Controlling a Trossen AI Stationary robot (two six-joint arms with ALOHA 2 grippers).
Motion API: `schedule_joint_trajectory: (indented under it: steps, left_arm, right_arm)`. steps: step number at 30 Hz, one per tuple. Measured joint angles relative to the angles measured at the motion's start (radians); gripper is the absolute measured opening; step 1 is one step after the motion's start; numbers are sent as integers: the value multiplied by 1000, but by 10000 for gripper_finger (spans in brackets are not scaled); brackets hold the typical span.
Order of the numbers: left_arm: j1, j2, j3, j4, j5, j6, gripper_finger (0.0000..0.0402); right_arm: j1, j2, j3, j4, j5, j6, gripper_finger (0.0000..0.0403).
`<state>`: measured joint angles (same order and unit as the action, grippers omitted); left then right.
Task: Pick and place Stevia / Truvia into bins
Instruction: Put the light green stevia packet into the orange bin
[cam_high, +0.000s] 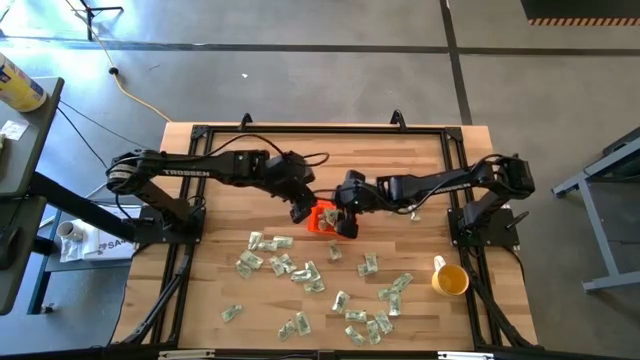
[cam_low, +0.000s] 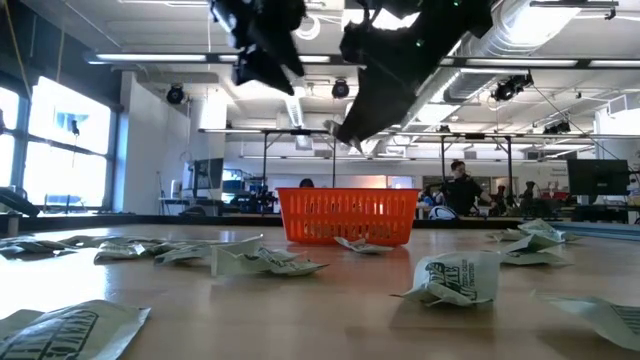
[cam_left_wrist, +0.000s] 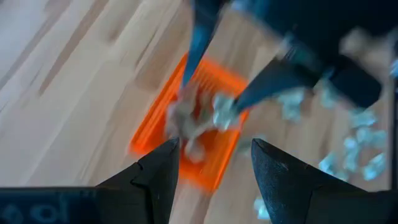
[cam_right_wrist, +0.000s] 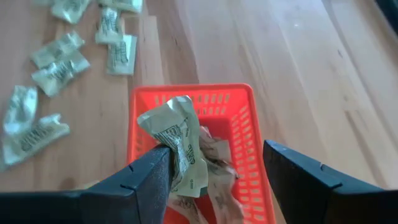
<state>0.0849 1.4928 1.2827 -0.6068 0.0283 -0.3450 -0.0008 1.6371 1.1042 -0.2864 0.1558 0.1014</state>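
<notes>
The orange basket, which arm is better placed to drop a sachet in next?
Right. Its pincer hangs above the orange basket, a sachet clinging to one finger; the left pincer is open and empty.

I count 1 orange bin (cam_high: 322, 217) on my table and 1 yellow cup (cam_high: 449, 279). I have 2 arms over the table, so 2 grippers: the left gripper (cam_high: 301, 211) and the right gripper (cam_high: 346, 228). Loose sachets (cam_high: 300, 272) on the wood: I make it roughly 25 from the high view, though some overlap and I cannot settle an exact figure. Several more lie inside the bin; I cannot count those.
</notes>
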Motion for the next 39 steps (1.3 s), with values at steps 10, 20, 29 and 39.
schedule_joint_trajectory:
  steps: [10, 20, 29, 39]
  left_arm:
    - [-3, 101, -1, 69, 112, -29, 232]
    - [-2, 196, 1, 175, 118, -52, 232]
    - [0, 254, -5, 76, 53, -36, 232]
    - [-1, 218, -3, 11, 37, -26, 232]
  right_arm:
    - [36, 0, 0, 9, 70, -26, 237]
    - [43, 0, -1, 23, 102, 31, 237]
    - [50, -9, 0, 44, 77, 73, 237]
    - [60, -57, 1, -159, 224, 118, 236]
